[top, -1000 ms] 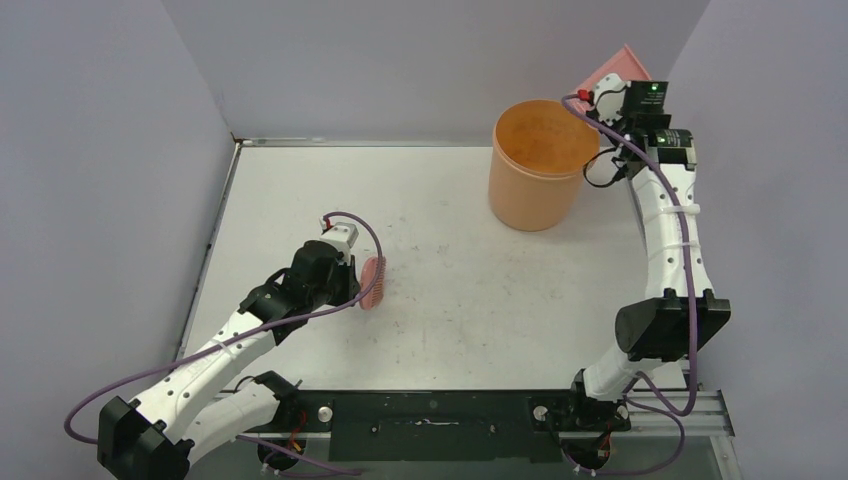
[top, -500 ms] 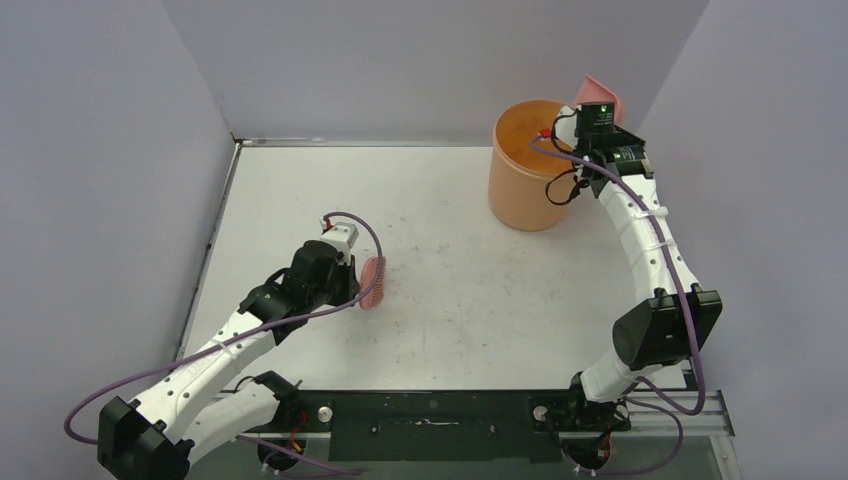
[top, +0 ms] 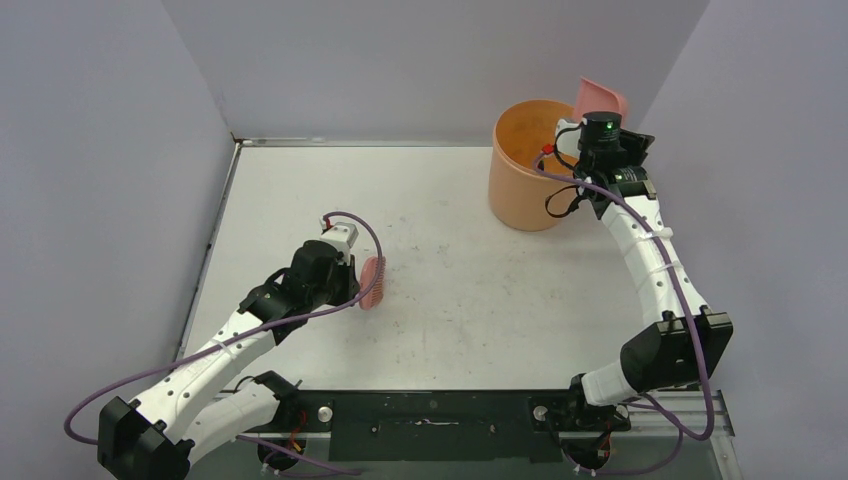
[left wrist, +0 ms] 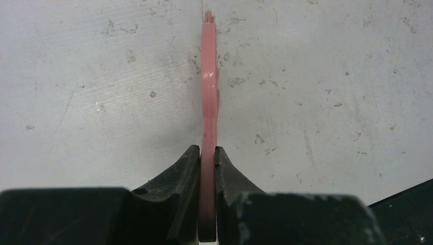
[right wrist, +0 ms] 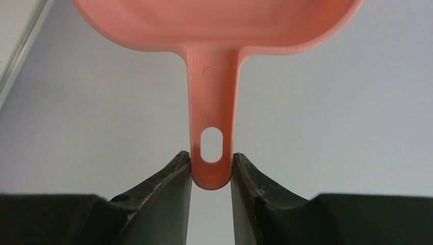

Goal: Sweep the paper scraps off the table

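From above, the left gripper (top: 358, 287) grips a pink hand brush (top: 373, 283) over the left-middle of the white table (top: 470, 300). At the far right, the right gripper (top: 592, 113) holds a pink dustpan (top: 600, 97) just above the orange bucket (top: 528, 190).

Left wrist: the jaws are pinched narrow on the brush, seen edge-on against the scuffed tabletop.

Right wrist: the fingers (right wrist: 168, 189) clamp the end of the dustpan's handle, beside its hanging hole.

White scuffed table (top: 450, 200); orange bucket (top: 530, 195) standing far-right.
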Robot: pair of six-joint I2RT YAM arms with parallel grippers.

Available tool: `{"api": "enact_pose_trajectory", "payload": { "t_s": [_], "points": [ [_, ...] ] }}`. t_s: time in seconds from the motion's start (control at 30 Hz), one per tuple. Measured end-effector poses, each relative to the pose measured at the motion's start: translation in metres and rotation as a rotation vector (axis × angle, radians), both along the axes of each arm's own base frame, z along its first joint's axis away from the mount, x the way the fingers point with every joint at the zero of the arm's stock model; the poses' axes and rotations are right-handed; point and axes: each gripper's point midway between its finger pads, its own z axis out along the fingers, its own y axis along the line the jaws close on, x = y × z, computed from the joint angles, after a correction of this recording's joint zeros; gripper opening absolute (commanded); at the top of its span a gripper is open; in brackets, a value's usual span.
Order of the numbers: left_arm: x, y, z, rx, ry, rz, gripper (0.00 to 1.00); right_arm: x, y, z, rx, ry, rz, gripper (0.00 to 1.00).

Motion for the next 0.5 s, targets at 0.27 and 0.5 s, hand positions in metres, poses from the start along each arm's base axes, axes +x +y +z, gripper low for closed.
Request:
{"api": "enact_pose_trajectory", "payload": {
  "t_s": [0.27, 0.5],
  "points": [
    [-0.0001, -0.0001, 0.0, -0.001, 0.0, 0.0, 0.0, 0.002, -0.001, 0.0081, -0.05, -0.001, 0.016, 0.05],
    [-0.0003, -0.0005, 0.0, -0.002, 0.001, -0.002, 0.0, -0.0001, -0.0007, 0.0024, -0.019, -0.016, 0.003, 0.05]
  ]
}}
